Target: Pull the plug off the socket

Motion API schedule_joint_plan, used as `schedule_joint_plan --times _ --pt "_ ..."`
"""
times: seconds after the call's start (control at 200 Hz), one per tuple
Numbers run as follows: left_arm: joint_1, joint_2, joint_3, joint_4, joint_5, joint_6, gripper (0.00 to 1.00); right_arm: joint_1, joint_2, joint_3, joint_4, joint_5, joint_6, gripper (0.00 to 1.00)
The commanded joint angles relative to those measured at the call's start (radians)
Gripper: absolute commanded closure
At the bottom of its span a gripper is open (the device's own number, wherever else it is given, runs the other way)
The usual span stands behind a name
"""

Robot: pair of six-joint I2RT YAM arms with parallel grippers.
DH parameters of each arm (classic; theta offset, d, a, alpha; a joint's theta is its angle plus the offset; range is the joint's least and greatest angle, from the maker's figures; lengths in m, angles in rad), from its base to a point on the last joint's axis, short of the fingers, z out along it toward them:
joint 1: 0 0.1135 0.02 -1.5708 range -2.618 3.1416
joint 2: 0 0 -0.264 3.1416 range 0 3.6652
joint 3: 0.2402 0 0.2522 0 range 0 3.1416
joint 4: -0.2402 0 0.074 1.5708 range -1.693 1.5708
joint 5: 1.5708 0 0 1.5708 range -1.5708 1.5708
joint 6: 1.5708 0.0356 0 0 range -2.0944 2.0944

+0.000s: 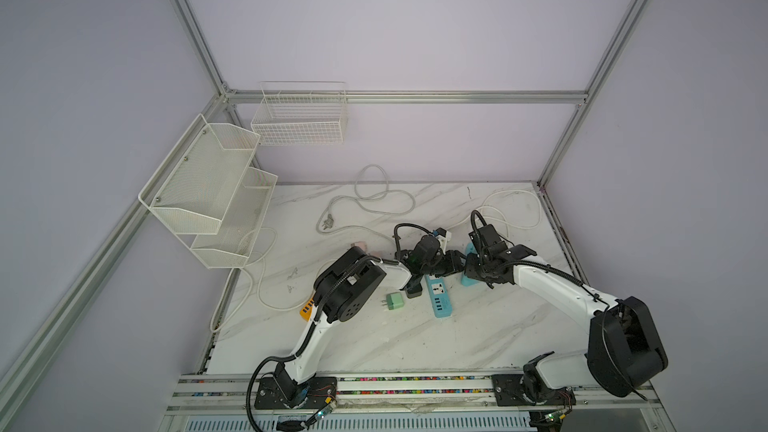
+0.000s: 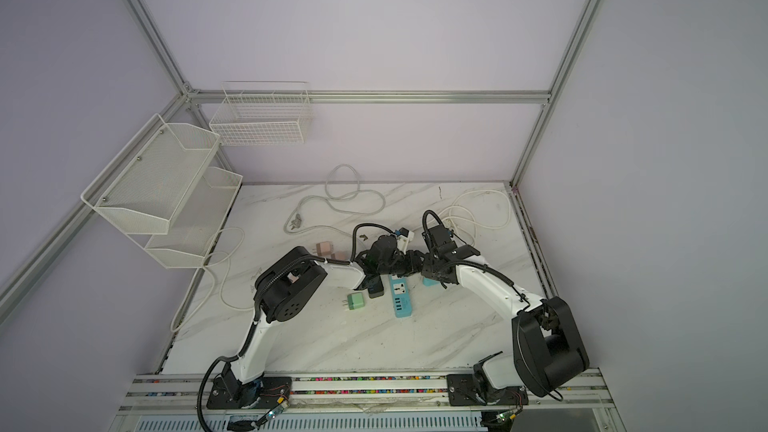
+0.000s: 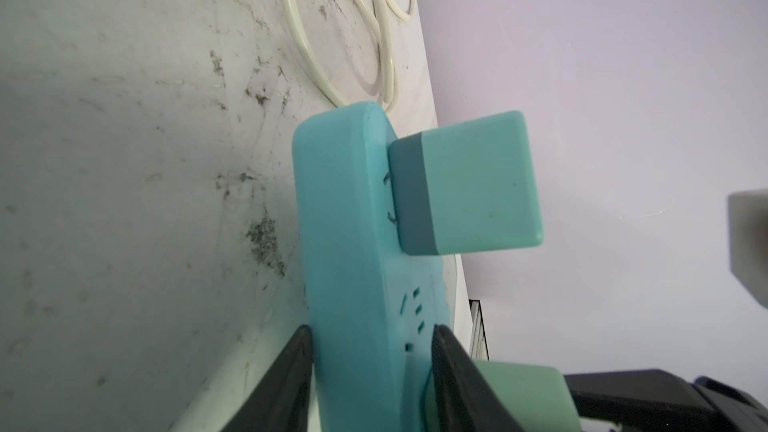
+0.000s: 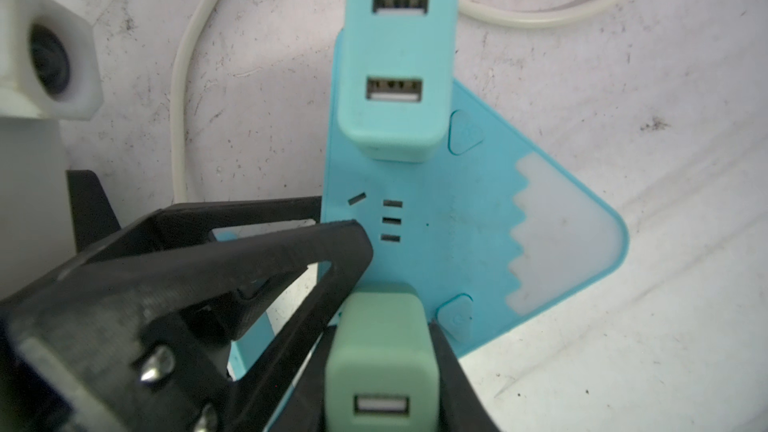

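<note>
Right wrist view: the right gripper (image 4: 382, 326) was clamped tight on a green plug (image 4: 380, 371) at one corner of the turquoise socket (image 4: 436, 243); couldn't tell if its prongs were seated. Left wrist view: the left gripper (image 3: 374, 336) was partly open, pinching the socket body with a finger on each face. A teal plug (image 3: 469, 180) was plugged in at the other end. The socket was held above the marble table (image 1: 415, 338), between both grippers.

Both arms at the turquoise socket (image 1: 466, 279), blue power strip (image 1: 439, 297) and green adapter (image 1: 393, 301) alongside.
</note>
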State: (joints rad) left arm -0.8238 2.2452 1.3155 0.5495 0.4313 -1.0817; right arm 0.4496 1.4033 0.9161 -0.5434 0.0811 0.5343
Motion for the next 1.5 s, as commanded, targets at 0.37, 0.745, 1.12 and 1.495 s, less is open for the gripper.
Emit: schedule_joint_plan --times 0.37,0.745,1.12,1.495 --pt "0.014 -0.052 -0.067 -0.062 0.046 0.034 0.48 -0.02 -0.063 0.019 0.083 -0.127 0.01 0.98" --pt "0.012 -0.055 -0.071 -0.051 0.04 0.031 0.62 -0.023 -0.039 0.012 0.111 -0.147 -0.011 0.98" --pt "0.016 -0.05 -0.067 -0.12 0.0 0.093 0.78 -0.024 -0.036 0.024 0.111 -0.165 -0.065 0.98" --pt "0.038 -0.035 -0.082 -0.102 0.038 0.074 1.0 -0.062 -0.07 0.012 0.113 -0.195 -0.094 0.99"
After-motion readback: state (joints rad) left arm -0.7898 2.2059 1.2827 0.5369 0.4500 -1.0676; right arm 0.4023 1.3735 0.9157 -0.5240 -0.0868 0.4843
